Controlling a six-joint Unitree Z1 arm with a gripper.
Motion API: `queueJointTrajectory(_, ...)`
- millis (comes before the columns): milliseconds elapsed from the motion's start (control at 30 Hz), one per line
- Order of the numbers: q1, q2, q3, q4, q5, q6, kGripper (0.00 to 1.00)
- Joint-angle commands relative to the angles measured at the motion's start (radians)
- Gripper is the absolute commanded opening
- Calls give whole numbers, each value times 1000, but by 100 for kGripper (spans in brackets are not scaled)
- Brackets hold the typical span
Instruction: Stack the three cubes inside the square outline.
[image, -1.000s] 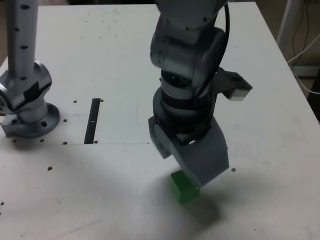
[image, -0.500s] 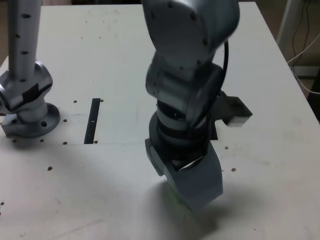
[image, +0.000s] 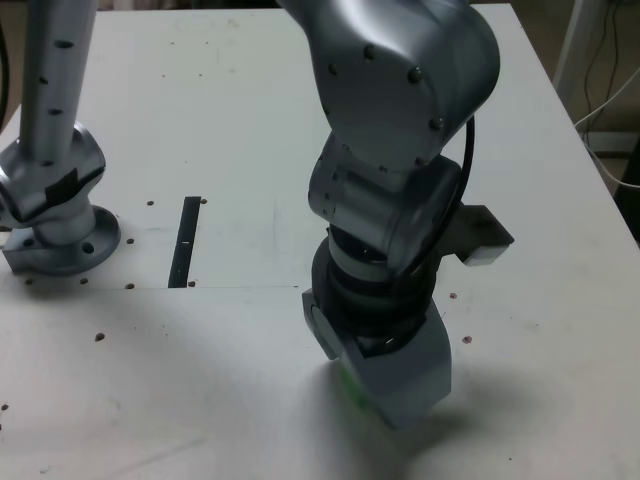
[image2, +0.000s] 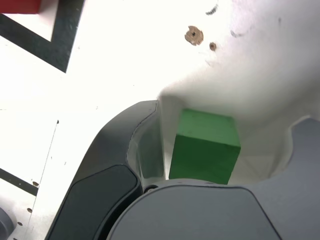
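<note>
The white table (image: 560, 330), dotted with small screw holes and crossed by a thin black strip (image: 186, 241), carries the arm's base (image: 55, 215) near its edge at the exterior view's left. Toward the near edge, the gripper (image2: 210, 145) is lowered around the green cube (image2: 205, 146); its jaws flank the cube with gaps, not clamped. The red cube (image2: 20, 6) sits inside the square outline (image2: 62, 42).

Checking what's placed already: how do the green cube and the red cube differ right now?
The green cube sits between the gripper jaws, outside the square outline; the red cube lies inside it, untouched. Green shows fully in the wrist view; red is mostly cropped. Both look plain and matte.
</note>
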Motion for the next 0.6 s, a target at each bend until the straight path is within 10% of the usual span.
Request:
queueJointTrajectory(0, -1, 5, -3, 4, 11, -16, 65)
queueJointTrajectory(200, -8, 3, -2, -5, 28, -29, 42)
queueJointTrajectory(567, -11, 3, -4, -4, 29, -35, 40)
